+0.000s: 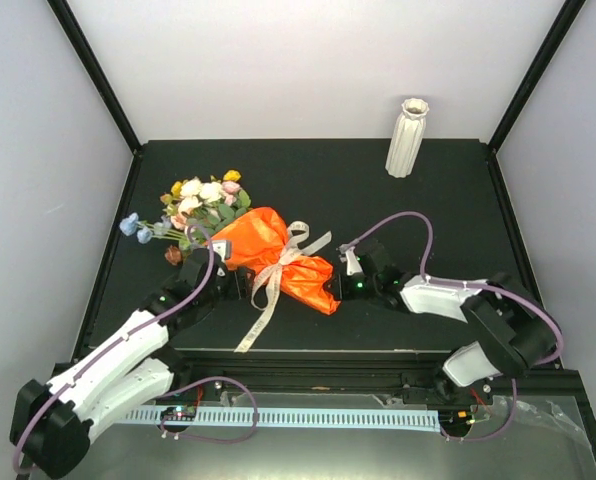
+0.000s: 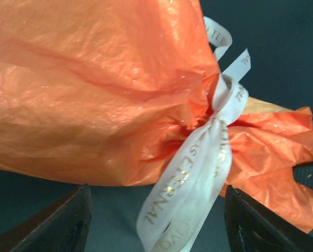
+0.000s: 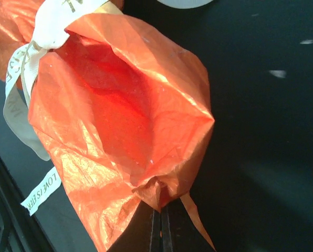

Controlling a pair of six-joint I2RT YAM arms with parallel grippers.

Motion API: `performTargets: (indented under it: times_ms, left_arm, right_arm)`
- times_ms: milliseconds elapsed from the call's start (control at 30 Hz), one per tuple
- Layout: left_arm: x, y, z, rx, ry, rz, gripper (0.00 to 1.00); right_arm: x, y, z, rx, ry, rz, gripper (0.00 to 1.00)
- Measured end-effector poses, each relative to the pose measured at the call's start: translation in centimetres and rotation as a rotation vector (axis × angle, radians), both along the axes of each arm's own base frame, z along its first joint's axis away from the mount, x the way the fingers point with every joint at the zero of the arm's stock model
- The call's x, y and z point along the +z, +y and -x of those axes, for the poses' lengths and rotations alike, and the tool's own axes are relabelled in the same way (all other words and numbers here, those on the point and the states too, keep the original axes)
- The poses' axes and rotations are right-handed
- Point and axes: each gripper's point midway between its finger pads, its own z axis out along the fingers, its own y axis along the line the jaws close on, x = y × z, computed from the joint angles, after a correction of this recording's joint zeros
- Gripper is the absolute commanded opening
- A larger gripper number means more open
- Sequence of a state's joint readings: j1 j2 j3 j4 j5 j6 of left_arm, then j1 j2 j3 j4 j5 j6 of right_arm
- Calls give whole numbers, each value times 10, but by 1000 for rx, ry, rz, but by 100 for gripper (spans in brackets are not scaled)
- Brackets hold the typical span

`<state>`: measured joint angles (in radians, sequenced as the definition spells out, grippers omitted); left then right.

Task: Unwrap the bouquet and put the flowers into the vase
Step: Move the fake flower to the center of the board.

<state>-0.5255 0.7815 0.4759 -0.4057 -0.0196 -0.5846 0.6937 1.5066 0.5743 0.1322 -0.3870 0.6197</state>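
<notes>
The bouquet (image 1: 278, 257) lies on its side on the black table, wrapped in orange paper (image 2: 93, 89) and tied with a cream ribbon (image 2: 198, 178). Its flowers (image 1: 203, 203) point to the far left. My left gripper (image 2: 156, 190) is open at the bouquet's near side. A ribbon tail hangs between its fingers (image 2: 67, 223) without touching them. My right gripper (image 3: 160, 210) is shut on the crumpled edge of the orange paper (image 3: 120, 121) at the bouquet's stem end, also seen from above (image 1: 340, 288). The white ribbed vase (image 1: 406, 138) stands upright at the back right.
White walls with black corner posts enclose the table (image 1: 428, 220). A long ribbon tail (image 1: 261, 318) trails toward the near edge. A white perforated rail (image 1: 308, 416) runs along the front, below the table.
</notes>
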Motion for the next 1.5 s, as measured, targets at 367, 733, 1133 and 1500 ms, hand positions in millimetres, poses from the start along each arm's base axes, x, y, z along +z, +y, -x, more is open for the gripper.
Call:
performTargets:
  times_ms: [367, 733, 1133, 1500]
  left_arm:
    - [-45, -27, -11, -48, 154, 25, 48]
    - [-44, -47, -11, -123, 158, 88, 47]
    - [-38, -63, 8, -166, 163, 154, 44]
    - [-80, -65, 7, -160, 260, 75, 42]
  right_arm:
    - [1, -52, -4, -139, -29, 14, 1]
    - [-4, -86, -17, -272, -35, 41, 1]
    - [-2, -99, -17, -315, -50, 55, 1]
    - [-3, -100, -13, -314, -33, 54, 1]
